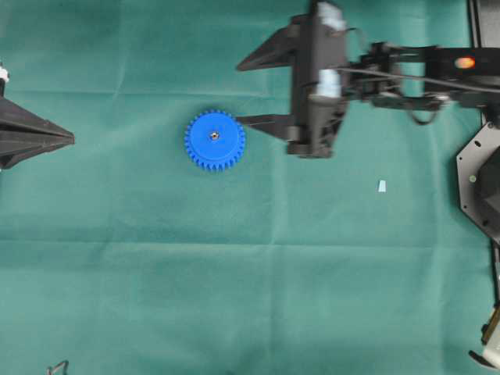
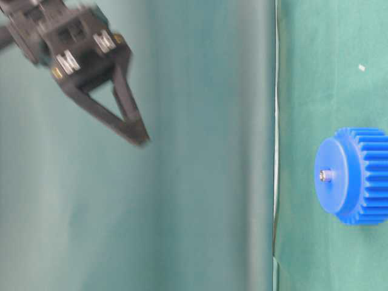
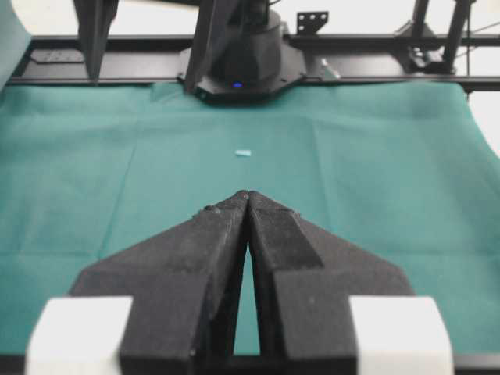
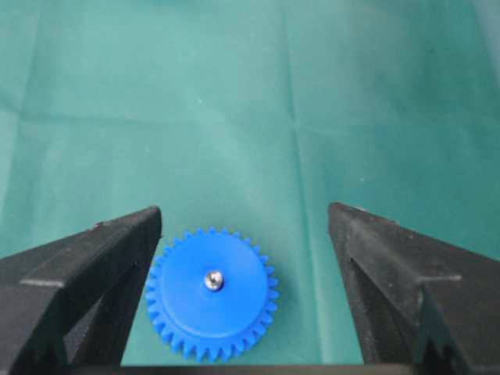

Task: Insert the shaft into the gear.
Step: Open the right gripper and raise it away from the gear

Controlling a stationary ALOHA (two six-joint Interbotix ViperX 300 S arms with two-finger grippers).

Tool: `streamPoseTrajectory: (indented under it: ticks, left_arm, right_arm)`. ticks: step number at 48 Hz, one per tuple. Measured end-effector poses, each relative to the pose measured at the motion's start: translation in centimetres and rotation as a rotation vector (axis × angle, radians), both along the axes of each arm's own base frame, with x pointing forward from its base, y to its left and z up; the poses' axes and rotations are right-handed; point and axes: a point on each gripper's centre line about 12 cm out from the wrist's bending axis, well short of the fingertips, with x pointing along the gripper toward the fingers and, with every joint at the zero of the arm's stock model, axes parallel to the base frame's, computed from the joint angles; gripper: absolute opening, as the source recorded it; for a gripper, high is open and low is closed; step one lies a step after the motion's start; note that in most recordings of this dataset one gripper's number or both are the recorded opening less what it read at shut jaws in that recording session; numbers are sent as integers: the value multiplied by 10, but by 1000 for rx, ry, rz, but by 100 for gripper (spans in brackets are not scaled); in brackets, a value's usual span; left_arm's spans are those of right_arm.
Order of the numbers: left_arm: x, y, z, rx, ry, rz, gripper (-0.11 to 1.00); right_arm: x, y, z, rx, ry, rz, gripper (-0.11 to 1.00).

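Note:
The blue gear (image 1: 215,140) lies flat on the green cloth, left of centre. The silver shaft (image 1: 213,135) stands upright in its centre hole, its tip poking just above the hub (image 2: 326,175). My right gripper (image 1: 244,90) hangs open well above the table, just right of the gear, with nothing between its fingers. In the right wrist view the gear (image 4: 211,293) and shaft (image 4: 213,280) sit below and between the spread fingers, nearer the left one; the gripper (image 4: 244,212) touches neither. My left gripper (image 1: 70,139) rests shut and empty at the far left (image 3: 248,194).
A small pale scrap (image 1: 382,186) lies on the cloth to the right of the gear. The right arm's base (image 1: 480,180) stands at the right edge. A black frame rail (image 3: 367,39) runs along the right side of the table.

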Motion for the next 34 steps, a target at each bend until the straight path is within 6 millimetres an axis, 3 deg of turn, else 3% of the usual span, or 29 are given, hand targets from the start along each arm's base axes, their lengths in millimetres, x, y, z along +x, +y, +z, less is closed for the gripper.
streamPoseTrajectory:
  ticks: [20, 34]
  left_arm:
    - [0, 0, 0, -3, 0, 2, 0]
    - [0, 0, 0, -8, -1, 2, 0]
  right_arm:
    - [-74, 11, 20, -15, -102, 0, 90]
    - [-111, 16, 13, -15, -128, -1, 90]
